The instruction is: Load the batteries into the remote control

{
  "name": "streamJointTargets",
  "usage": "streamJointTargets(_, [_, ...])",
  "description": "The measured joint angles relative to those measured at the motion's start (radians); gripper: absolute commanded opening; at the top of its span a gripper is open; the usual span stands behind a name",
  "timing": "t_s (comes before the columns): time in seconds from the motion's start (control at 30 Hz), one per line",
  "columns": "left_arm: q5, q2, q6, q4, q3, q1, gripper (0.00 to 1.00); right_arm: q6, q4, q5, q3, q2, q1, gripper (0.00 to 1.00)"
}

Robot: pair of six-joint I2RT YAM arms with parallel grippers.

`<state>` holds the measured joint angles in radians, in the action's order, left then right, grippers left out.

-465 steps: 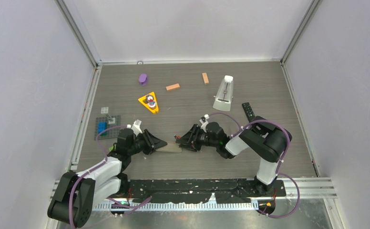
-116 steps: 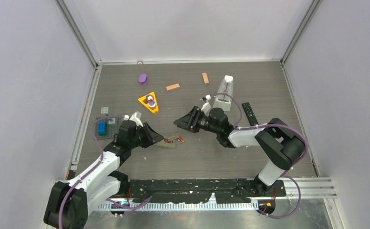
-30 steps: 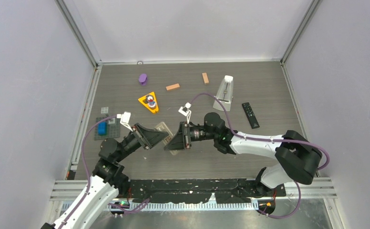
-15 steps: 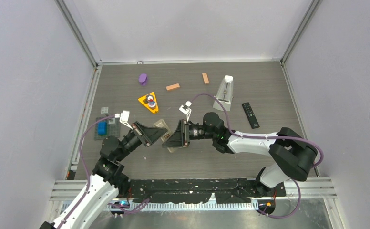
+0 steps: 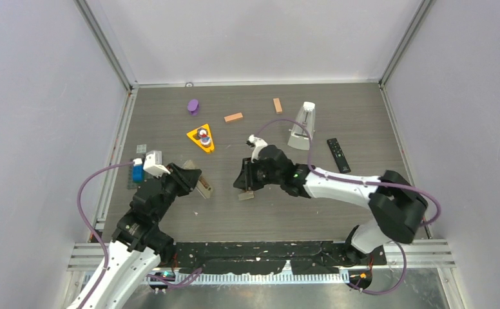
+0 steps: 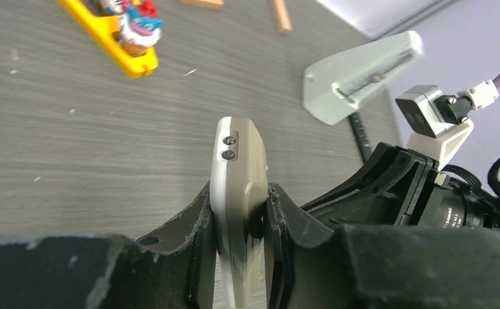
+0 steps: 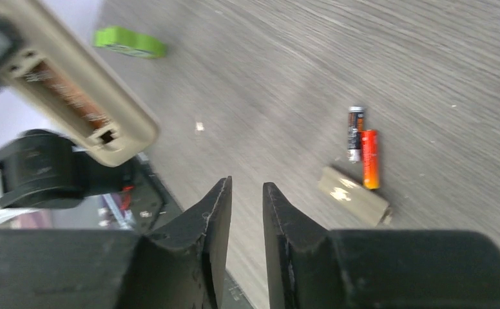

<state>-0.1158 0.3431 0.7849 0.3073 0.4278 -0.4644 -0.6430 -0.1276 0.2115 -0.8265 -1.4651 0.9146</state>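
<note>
My left gripper (image 6: 240, 215) is shut on the beige remote control (image 6: 238, 161), holding it on edge above the table. The top view shows the left gripper (image 5: 193, 181) left of centre, the remote (image 5: 203, 188) sticking out of it. In the right wrist view the remote (image 7: 73, 96) shows its uncovered battery bay. Two batteries lie side by side on the table, one dark (image 7: 355, 132) and one red-orange (image 7: 370, 158), against a loose beige cover (image 7: 354, 196). My right gripper (image 7: 246, 187) hovers near them with a narrow gap between its jaws and nothing in it. From above, the right gripper (image 5: 241, 181) is over the cover (image 5: 246, 196).
A white metronome (image 5: 302, 125) and a black remote (image 5: 338, 154) stand at the right. A yellow triangle toy (image 5: 201, 138), a purple piece (image 5: 193, 105) and two orange-brown blocks (image 5: 233, 117) lie farther back. A grey plate with a blue brick (image 5: 138, 172) is at the left.
The two grippers have drawn apart. My left gripper carried the remote leftward; my right gripper rose a little and its jaws narrowed.
</note>
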Motion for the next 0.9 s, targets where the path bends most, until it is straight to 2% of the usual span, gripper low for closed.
streamJointTargets(0.27, [-0.066,0.025,-0.012,0.060,0.000,0.000,0.00,0.098,0.165,-0.173,-0.227,-0.265,0.100,0.24])
streamJointTargets(0.47, [-0.087,0.032,-0.011,0.067,0.000,0.000,0.00,0.131,0.271,-0.275,-0.317,-0.385,0.126,0.24])
streamJointTargets(0.6, [-0.090,0.035,-0.008,0.063,-0.008,0.000,0.00,0.150,0.372,-0.344,-0.312,-0.398,0.125,0.23])
streamJointTargets(0.9, [-0.079,0.061,-0.004,0.057,-0.025,0.000,0.00,0.166,0.454,-0.469,-0.262,-0.345,0.105,0.23])
